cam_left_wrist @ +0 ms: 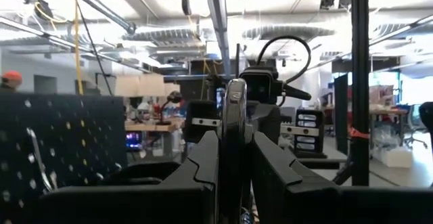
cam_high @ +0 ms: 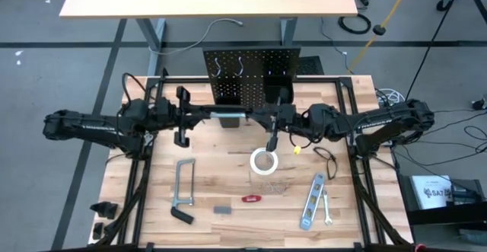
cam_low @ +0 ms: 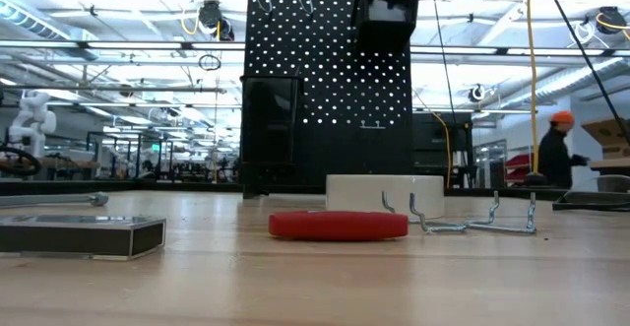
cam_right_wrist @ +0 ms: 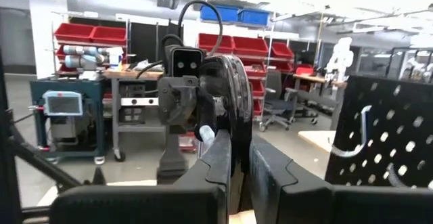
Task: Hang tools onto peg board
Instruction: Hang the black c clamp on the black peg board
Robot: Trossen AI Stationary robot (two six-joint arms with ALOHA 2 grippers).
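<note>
My left gripper (cam_high: 228, 116) and right gripper (cam_high: 262, 117) both pinching one dark tool (cam_left_wrist: 235, 126) before the peg board (cam_high: 251, 77), tape roll (cam_high: 264, 161), level (cam_high: 312, 201), hacksaw on table (cam_high: 221, 180) below.

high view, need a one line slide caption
Both grippers, left and right, meet shut in front of the peg board; tape roll on the table.

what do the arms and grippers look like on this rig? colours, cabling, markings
Both arms are dark, near-black and segmented, with pale lettering along the forearm links in the high view. The left gripper and right gripper each have two chunky black fingers with angled faces. Black cables loop over each wrist, above a boxy dark camera housing.
</note>
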